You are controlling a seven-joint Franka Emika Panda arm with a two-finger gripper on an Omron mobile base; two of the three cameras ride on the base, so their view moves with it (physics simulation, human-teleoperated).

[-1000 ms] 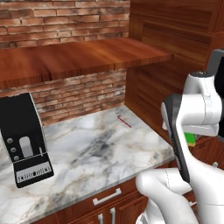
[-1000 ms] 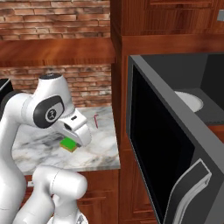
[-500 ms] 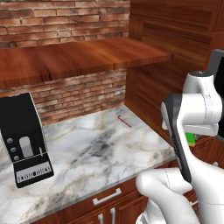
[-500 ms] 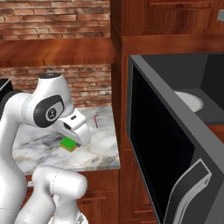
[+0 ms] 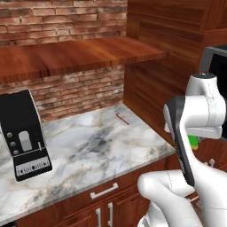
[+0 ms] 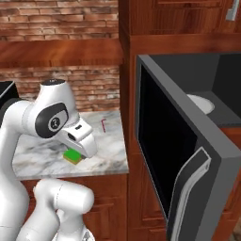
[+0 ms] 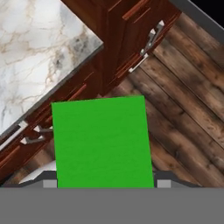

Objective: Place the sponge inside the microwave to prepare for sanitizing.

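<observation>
the sponge [image 7: 103,142] sits in the tool [image 6: 81,149], off the desk's [image 5: 88,146] front edge and above the floor [image 7: 188,113]. the microwave [image 6: 188,141] stands to the right, door swung out. a coffee machine [image 5: 24,128] stands at the desk's left.

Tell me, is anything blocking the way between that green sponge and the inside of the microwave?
The microwave's open door does. The pincer grips the sponge off the counter edge. The microwave door is swung wide open toward the robot, so the sponge must travel around its edge to reach the pale turntable.
</observation>
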